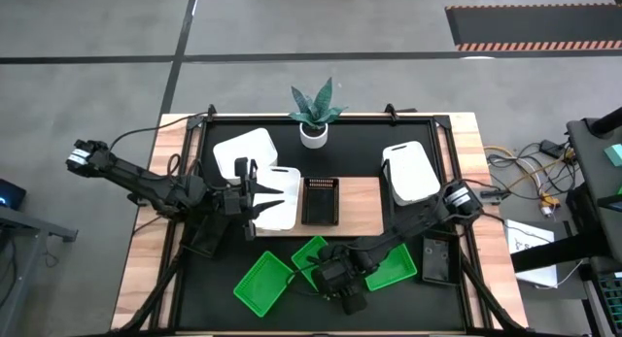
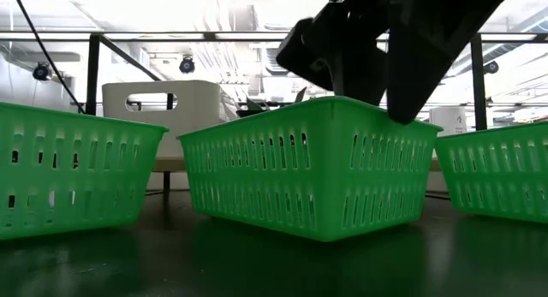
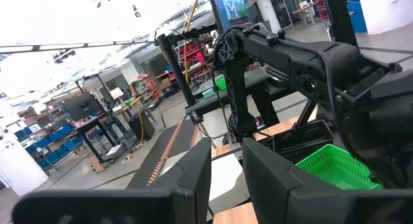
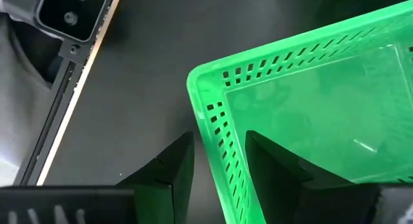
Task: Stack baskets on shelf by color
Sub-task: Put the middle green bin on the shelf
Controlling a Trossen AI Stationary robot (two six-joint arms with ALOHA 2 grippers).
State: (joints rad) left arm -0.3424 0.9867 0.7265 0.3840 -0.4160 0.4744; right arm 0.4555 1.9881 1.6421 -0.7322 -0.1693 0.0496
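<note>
A: Where did the baskets lie, and what surrounded them?

B: On the wooden shelf point(image 1: 355, 196) a white basket point(image 1: 275, 197) sat at the left end and a black basket point(image 1: 321, 200) beside it. Two more white baskets point(image 1: 244, 150) point(image 1: 410, 172) rested on the black mat point(image 1: 369, 143), another black basket point(image 1: 434, 259) lay near the right edge, and three green baskets stood in front. A potted plant point(image 1: 314, 112) stood behind the shelf.

A: What stood in the way?

B: The right gripper point(image 4: 216, 161) straddled the wall of the middle green basket point(image 4: 310, 101), one finger inside and one outside, the jaws not yet clamped; its arm hid much of that basket from above. The left gripper point(image 1: 255, 195) hovered over the white basket on the shelf, fingers point(image 3: 193, 175) narrowly parted, holding nothing.
</note>
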